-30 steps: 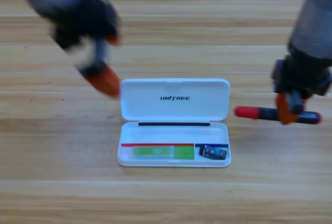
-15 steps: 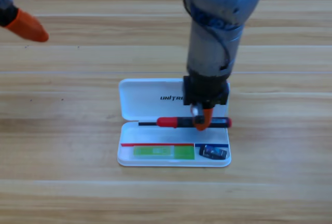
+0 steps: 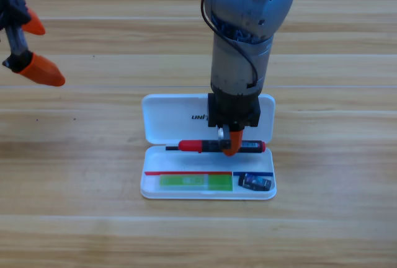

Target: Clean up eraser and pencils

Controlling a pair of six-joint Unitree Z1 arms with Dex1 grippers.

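Observation:
My right gripper (image 3: pixel 229 144) points down over the open white case (image 3: pixel 155 188), shut on the red-and-black pen (image 3: pixel 198 146). The pen lies level across the case at the hinge line, red end to the left. In the case's front tray lies the light-green bar (image 3: pixel 195 182) on the left. The small black eraser (image 3: pixel 256 183) sits in the right compartment. My left gripper (image 3: pixel 30 48) waits at the picture's upper left edge, jaws apart and holding nothing.
The case lid (image 3: pixel 173 119) lies flat open behind the tray, partly covered by the right arm. Bare wooden table (image 3: pixel 74 218) surrounds the case on all sides.
The right arm carried the pen from the table at the right to above the case, then slightly left and lower. The left gripper drew back to the upper left edge.

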